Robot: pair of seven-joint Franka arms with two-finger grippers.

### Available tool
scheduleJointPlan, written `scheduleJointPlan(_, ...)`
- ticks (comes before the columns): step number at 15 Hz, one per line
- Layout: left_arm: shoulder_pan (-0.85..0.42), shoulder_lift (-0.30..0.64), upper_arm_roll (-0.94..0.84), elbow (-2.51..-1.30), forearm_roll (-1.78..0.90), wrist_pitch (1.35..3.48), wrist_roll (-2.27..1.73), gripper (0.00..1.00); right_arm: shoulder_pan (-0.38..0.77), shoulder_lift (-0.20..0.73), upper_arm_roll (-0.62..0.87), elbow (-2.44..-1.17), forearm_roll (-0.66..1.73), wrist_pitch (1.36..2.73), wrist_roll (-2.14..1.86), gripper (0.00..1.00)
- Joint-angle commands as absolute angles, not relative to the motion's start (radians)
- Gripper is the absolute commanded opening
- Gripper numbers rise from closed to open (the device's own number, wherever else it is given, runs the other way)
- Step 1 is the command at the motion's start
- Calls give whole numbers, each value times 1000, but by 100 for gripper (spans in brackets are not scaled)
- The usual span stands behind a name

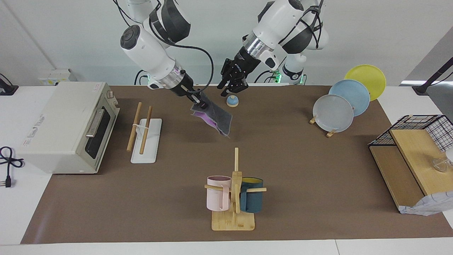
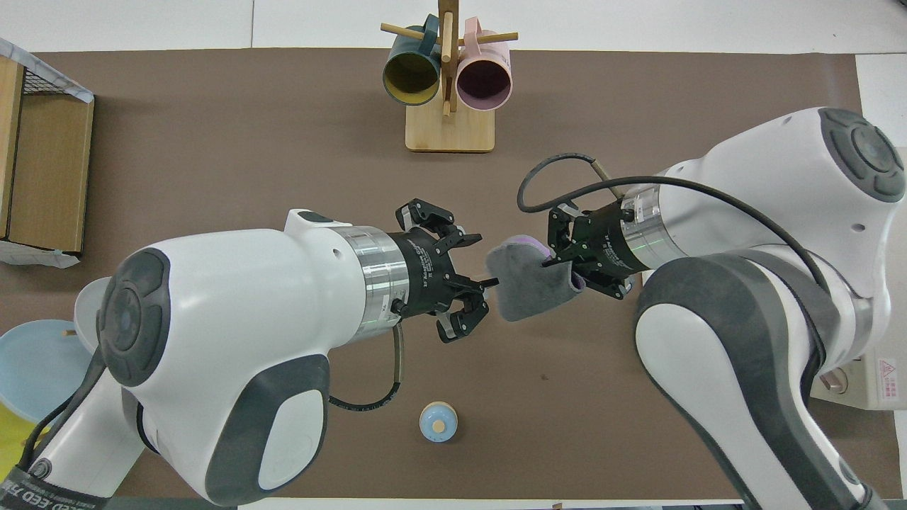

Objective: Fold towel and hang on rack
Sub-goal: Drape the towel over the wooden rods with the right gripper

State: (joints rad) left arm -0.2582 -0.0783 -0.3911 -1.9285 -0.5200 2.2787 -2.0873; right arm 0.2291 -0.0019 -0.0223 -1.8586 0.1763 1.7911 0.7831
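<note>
While the towel [image 1: 213, 116] hangs folded in the air over the mat [image 1: 283, 159], the right gripper [image 1: 199, 103] pinches its upper corner. From overhead its purple lining peeks out. Beside it, the left gripper [image 1: 231, 86] stands spread and empty. Toward the right arm's end stands the rack [image 1: 143, 131], holding two wooden sticks.

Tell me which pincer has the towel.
The right pincer, pinching the towel's upper corner so it hangs over the table; the left pincer stands open, apart from it.
</note>
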Motion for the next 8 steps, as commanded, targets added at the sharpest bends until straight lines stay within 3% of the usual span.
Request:
scheduleJointPlan(1, -180, -130, -388, -1986, -515, 2243, -1863, 100, 112, -38, -14, -1928, 143, 1792, 635, 0)
scheduleJointPlan(8, 84, -129, -385, -1985, -482, 2128, -1182, 100, 9, -61, -14, -1988, -32, 1812, 410, 0)
